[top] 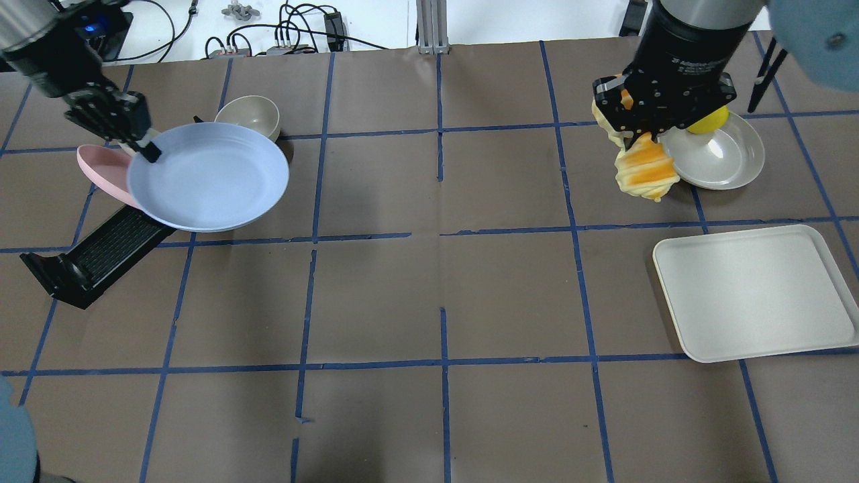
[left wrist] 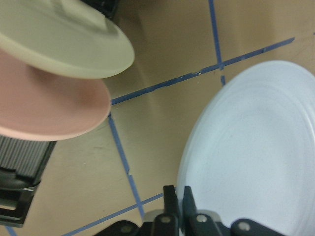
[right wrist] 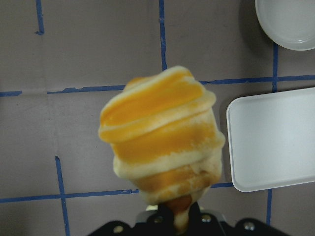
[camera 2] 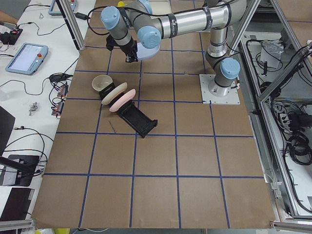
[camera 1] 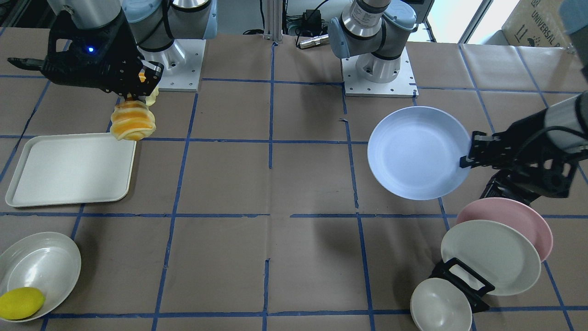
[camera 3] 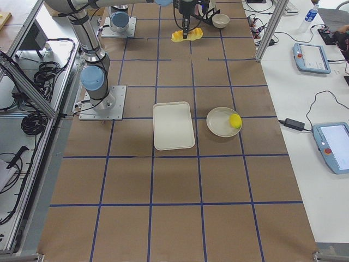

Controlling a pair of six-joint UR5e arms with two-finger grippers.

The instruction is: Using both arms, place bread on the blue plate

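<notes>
1. The bread (right wrist: 162,137) looks soft and light. It would likely squash or tear under a hard pinch, so I judge its thick middle a safer place to hold than a tip.
2. The right gripper (top: 627,124) is clenched on the middle of the roll. The rest sticks out on both sides of the jaws, clear of the table, near a corner of the white tray (camera 1: 69,170).
3. It is an elongated twisted roll banded in orange and cream, pinched at the middle.
4. The blue plate (camera 1: 415,151) is pale, round and smooth-rimmed — presumably stiff and a little slippery. The left gripper (camera 1: 468,154) is clamped on its rim at one edge, holding it in the air near the pink plate (camera 1: 519,216) and the cream plate (camera 1: 489,257) in their rack.
5. Held by one edge, the plate may tip when weight lands on it.
6. Bread and plate are well apart, on opposite sides of the table.
</notes>
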